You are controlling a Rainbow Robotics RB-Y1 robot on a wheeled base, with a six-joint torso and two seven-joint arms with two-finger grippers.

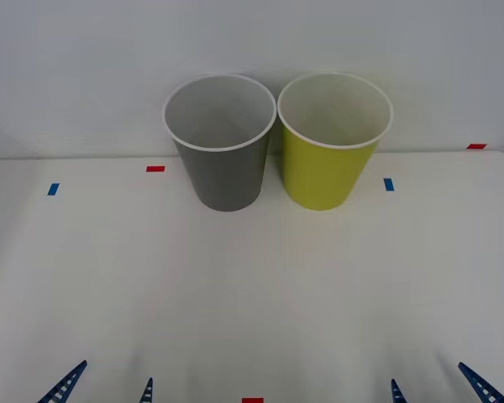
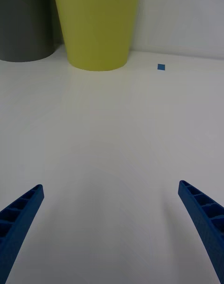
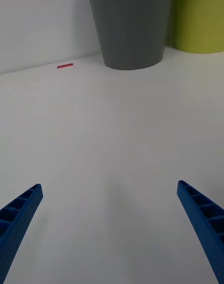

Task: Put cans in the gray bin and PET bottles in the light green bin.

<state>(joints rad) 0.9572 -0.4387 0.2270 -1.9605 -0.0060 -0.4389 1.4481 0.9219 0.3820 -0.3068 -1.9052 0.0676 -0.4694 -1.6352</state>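
The gray bin (image 1: pixel 223 147) stands at the back of the white table, touching or nearly touching the light green bin (image 1: pixel 332 143) on its right. Both are upright with pale insides in which nothing shows. The cans and PET bottles are out of view. My left gripper (image 1: pixel 105 388) hangs open at the near left edge, far in front of the gray bin (image 3: pixel 130 24). At the near right my right gripper (image 1: pixel 437 388) is open too, well short of the light green bin (image 2: pixel 98 24). Nothing lies between either pair of fingers.
Small tape marks dot the table (image 1: pixel 252 285): red tape (image 1: pixel 155 169) and blue tape (image 1: pixel 53 189) at the left, blue tape (image 1: pixel 389 184) and red tape (image 1: pixel 476 146) at the right, red tape (image 1: pixel 252 400) at the near edge. A pale wall rises behind the bins.
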